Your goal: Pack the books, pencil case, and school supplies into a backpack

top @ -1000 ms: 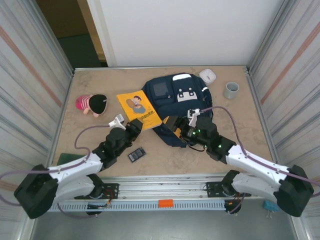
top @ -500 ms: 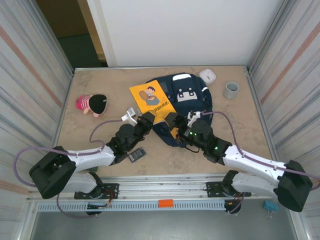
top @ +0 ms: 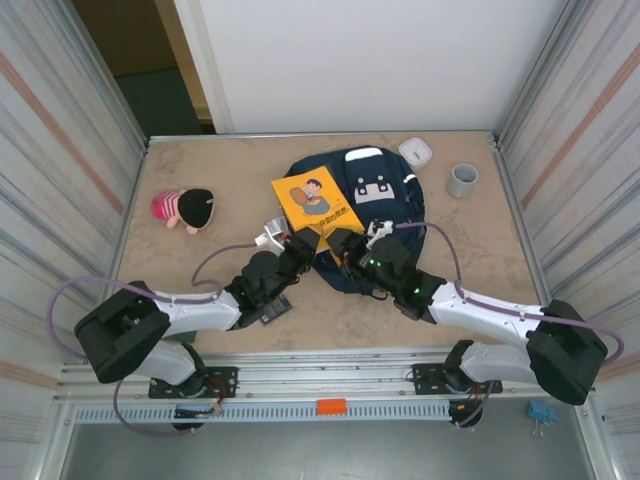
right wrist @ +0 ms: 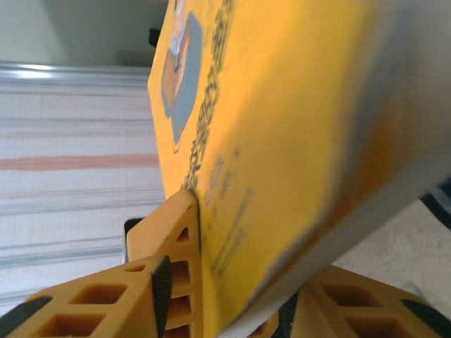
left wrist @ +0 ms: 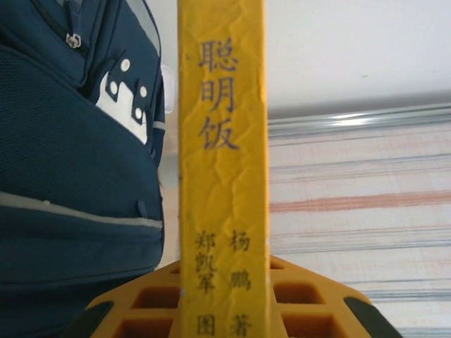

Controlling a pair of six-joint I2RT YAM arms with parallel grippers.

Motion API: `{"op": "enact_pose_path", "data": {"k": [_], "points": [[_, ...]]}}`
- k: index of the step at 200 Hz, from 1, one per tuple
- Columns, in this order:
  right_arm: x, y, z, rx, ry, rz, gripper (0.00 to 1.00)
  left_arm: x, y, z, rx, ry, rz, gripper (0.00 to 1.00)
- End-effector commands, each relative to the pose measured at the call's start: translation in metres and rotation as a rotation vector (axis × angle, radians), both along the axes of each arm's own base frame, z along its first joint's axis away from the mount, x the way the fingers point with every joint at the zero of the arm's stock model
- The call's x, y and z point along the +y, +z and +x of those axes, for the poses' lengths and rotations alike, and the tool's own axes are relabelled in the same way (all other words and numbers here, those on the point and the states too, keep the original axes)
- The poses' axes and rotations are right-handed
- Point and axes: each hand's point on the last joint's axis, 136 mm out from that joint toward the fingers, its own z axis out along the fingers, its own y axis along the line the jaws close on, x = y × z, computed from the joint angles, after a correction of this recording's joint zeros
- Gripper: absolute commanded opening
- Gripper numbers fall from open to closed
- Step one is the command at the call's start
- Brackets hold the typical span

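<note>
Up and rightward the yellow book (top: 317, 203) has travelled since a second ago. It is off the counter (top: 200, 165) now, tilted over the left side of the navy backpack (top: 380, 190). The left hand (top: 302, 240) is clenched on the book's lower edge, with the printed spine standing straight between its fingers. The right hand (top: 336, 242) has come in from the other side and is closing on the same book, its orange fingers (right wrist: 176, 232) against the cover. A black rectangle (top: 273, 308) lies on the counter under the left arm.
</note>
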Motion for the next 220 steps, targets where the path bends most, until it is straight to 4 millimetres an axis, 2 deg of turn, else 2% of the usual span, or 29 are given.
{"op": "enact_pose_path", "data": {"k": [1, 12, 22, 28, 38, 53, 75, 97, 121, 153, 192, 220], "points": [[-0.008, 0.025, 0.017, -0.097, -0.048, 0.041, 0.22, -0.005, 0.041, -0.001, -0.090, -0.002, -0.136, 0.00], [-0.011, 0.026, 0.018, -0.122, -0.034, 0.018, 0.08, -0.003, 0.036, -0.001, -0.083, 0.004, -0.122, 0.01], [-0.016, 0.028, 0.019, -0.156, -0.014, -0.015, 0.00, 0.000, 0.033, -0.002, -0.096, 0.015, -0.095, 0.24], [-0.019, 0.028, 0.019, -0.174, -0.001, -0.043, 0.00, 0.002, 0.032, -0.002, -0.106, 0.021, -0.073, 0.39], [-0.024, 0.031, 0.019, -0.229, 0.040, -0.122, 0.00, 0.006, 0.029, -0.004, -0.113, 0.028, -0.027, 0.52], [-0.025, 0.034, 0.017, -0.306, 0.159, -0.256, 0.00, 0.012, 0.023, -0.008, -0.120, 0.029, 0.070, 0.65], [-0.029, 0.043, 0.011, -0.414, 0.307, -0.346, 0.00, 0.024, 0.016, -0.015, -0.129, 0.027, 0.247, 0.82], [-0.043, 0.055, 0.011, -0.453, 0.381, -0.304, 0.00, 0.044, 0.011, -0.021, -0.137, 0.059, 0.350, 0.89], [-0.059, 0.071, 0.012, -0.443, 0.409, -0.220, 0.00, 0.065, 0.008, -0.026, -0.134, 0.111, 0.343, 0.92], [-0.070, 0.084, 0.013, -0.389, 0.415, -0.111, 0.00, 0.065, 0.005, -0.027, -0.135, 0.097, 0.366, 0.94], [-0.062, 0.102, 0.003, -0.374, 0.494, -0.006, 0.00, 0.061, 0.006, -0.019, -0.159, 0.097, 0.338, 0.91], [-0.062, 0.098, -0.003, -0.335, 0.536, 0.001, 0.00, 0.069, 0.011, -0.011, -0.161, 0.129, 0.337, 0.89]]}}
